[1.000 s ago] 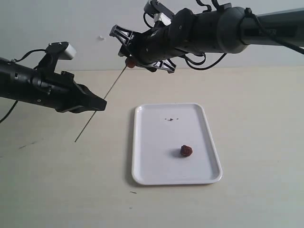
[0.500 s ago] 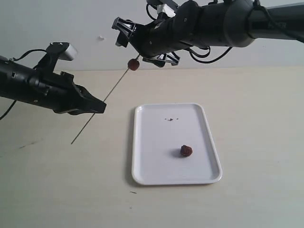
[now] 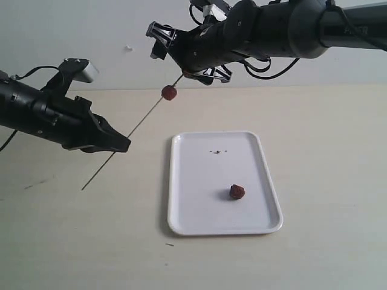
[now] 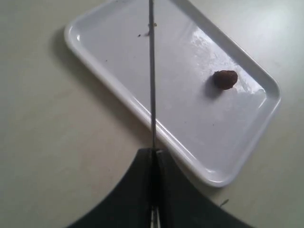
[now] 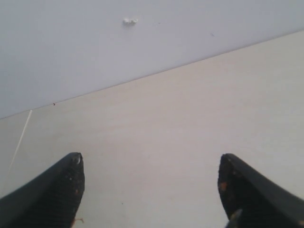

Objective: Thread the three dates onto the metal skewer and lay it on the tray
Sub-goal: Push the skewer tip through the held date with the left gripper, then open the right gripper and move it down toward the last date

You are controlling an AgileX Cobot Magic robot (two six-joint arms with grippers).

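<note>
Roughly mid-table (image 3: 326, 151) lay the tray (image 3: 199, 181). The left gripper (image 4: 153, 154) was pinched tight on the skewer (image 3: 145, 116), which slanted in the air beside the tray. The right gripper (image 5: 149, 166) hung spread wide by the skewer's upper end, holding nothing. One date (image 3: 169, 92) sat threaded near that end; another date (image 3: 237, 192) lay on the tray.

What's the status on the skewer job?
Left gripper shut on metal skewer. Right gripper open, empty. One date threaded, another date on tray, third unseen. Nothing blocking tray.
</note>
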